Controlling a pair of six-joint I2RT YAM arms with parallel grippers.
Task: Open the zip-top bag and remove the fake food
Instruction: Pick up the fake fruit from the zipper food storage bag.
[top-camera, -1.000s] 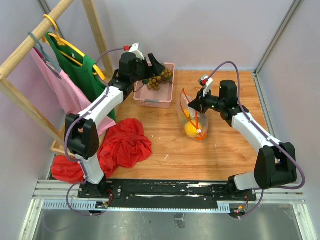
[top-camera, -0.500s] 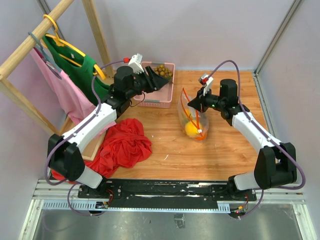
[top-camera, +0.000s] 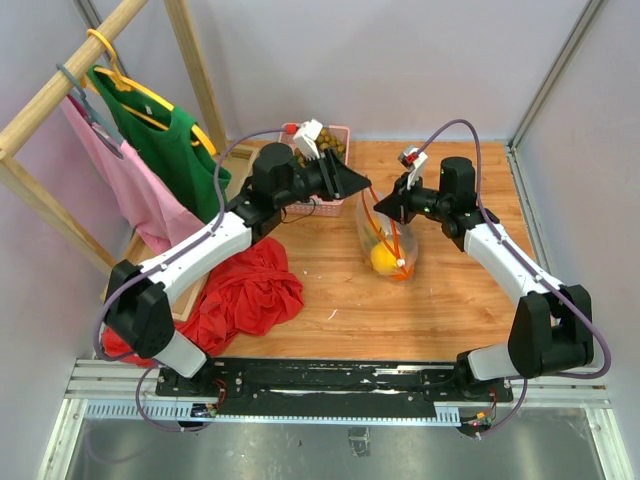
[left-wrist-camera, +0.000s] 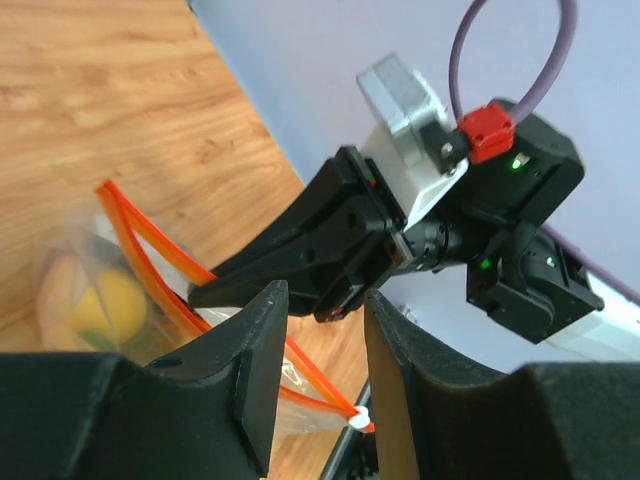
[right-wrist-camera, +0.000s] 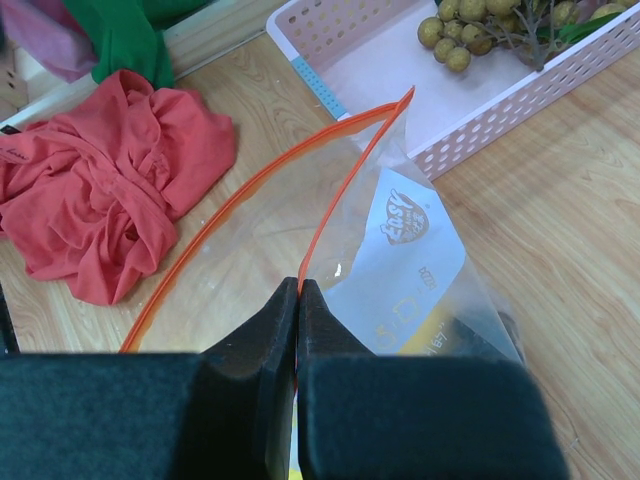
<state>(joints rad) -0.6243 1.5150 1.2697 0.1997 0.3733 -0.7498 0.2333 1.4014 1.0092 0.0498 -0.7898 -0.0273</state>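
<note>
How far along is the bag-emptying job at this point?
Done: the zip-top bag is open, and a tan-brown bunch lies in the pink basket. In hand: the right gripper pinches the bag's orange rim while the open left gripper sits near the mouth. Remaining: a yellow fruit, at least, is inside the bag.

The bag (right-wrist-camera: 400, 270) is clear with an orange-red zip strip (right-wrist-camera: 345, 178) and a white printed logo (right-wrist-camera: 400, 215); a yellow fruit (top-camera: 381, 258) shows inside. The basket (right-wrist-camera: 520, 100) is pink with small holes, the bunch (right-wrist-camera: 470, 25) tan-brown, the cloth (right-wrist-camera: 100, 190) red, the table (top-camera: 450, 290) wood-grained.
</note>
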